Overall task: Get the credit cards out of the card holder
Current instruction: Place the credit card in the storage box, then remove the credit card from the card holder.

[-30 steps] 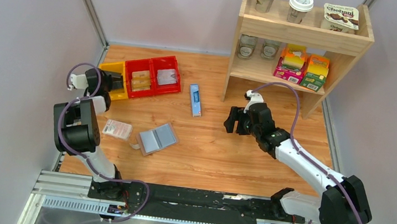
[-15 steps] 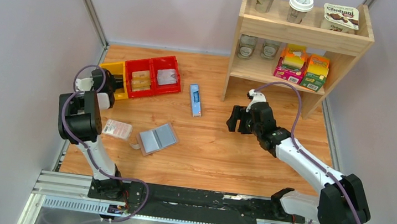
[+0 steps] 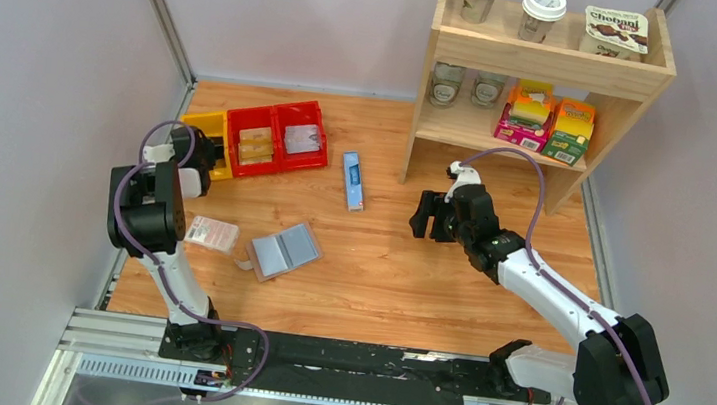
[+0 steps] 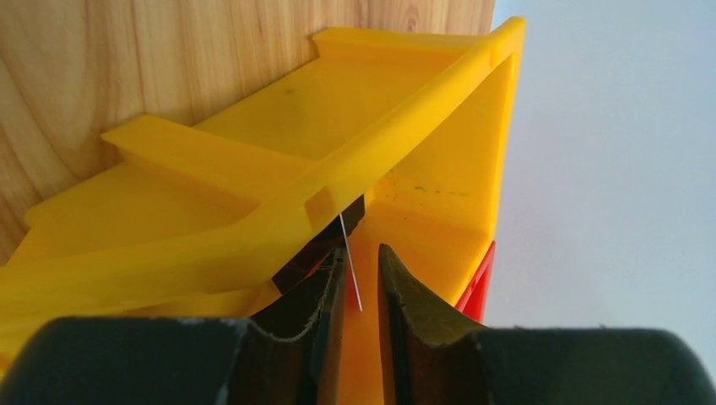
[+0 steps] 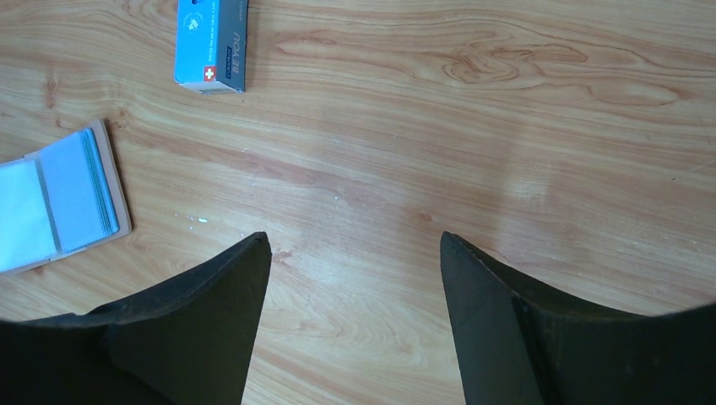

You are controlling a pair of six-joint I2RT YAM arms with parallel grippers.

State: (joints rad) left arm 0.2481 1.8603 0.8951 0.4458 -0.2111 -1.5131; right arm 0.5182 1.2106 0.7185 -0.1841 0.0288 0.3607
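The card holder (image 3: 284, 250) lies open on the table with its pale blue lining up; its right half shows in the right wrist view (image 5: 59, 202). My left gripper (image 3: 201, 153) reaches into the yellow bin (image 3: 218, 127). In the left wrist view its jaws (image 4: 361, 251) stand a narrow gap apart. A thin dark credit card (image 4: 317, 253) stands edge-on between them inside the yellow bin (image 4: 422, 202), with bin colour showing on both sides of its near edge. My right gripper (image 3: 423, 216) is open and empty above bare wood (image 5: 355, 245), right of the holder.
A pink-and-white packet (image 3: 211, 234) lies left of the holder. A narrow blue box (image 3: 354, 180) lies mid-table (image 5: 211, 42). Two red bins (image 3: 276, 134) with small items adjoin the yellow one. A wooden shelf (image 3: 540, 61) with cups and boxes stands at the back right.
My left arm has swung its gripper right and further into the yellow bin. The right gripper has barely moved and has stayed open.
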